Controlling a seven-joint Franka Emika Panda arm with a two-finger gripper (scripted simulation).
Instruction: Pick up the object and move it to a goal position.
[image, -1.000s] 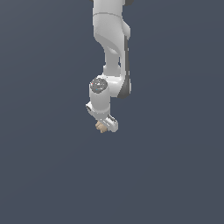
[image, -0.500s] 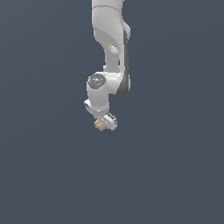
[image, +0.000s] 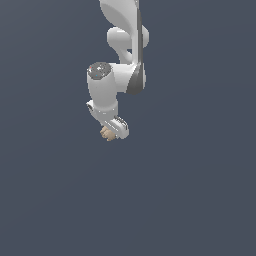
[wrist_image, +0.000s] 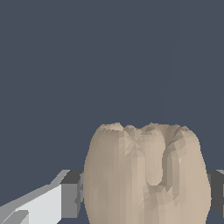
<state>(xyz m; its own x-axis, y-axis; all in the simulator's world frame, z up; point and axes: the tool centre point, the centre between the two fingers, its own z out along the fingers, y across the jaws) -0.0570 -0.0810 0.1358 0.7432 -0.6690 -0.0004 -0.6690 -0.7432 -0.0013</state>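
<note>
Here tool (image: 111, 132) pinching tan lump (wrist_image: 146, 175), pads touching both its sides

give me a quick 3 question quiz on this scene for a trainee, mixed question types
1. True or false: the tan lump sits between the fingers of the end effector.
2. Multiple choice: in the exterior view, where is the lump relative to the white arm?
A. above it
B. at its lower tip
C. far off to the exterior view's right
3. Short answer: what surrounds the arm and lump in both views?

Key
1. True: dark finger pads show on both sides of it in the wrist view.
2. B
3. Only a plain dark grey-blue background; no table or goal marker shows.
</note>
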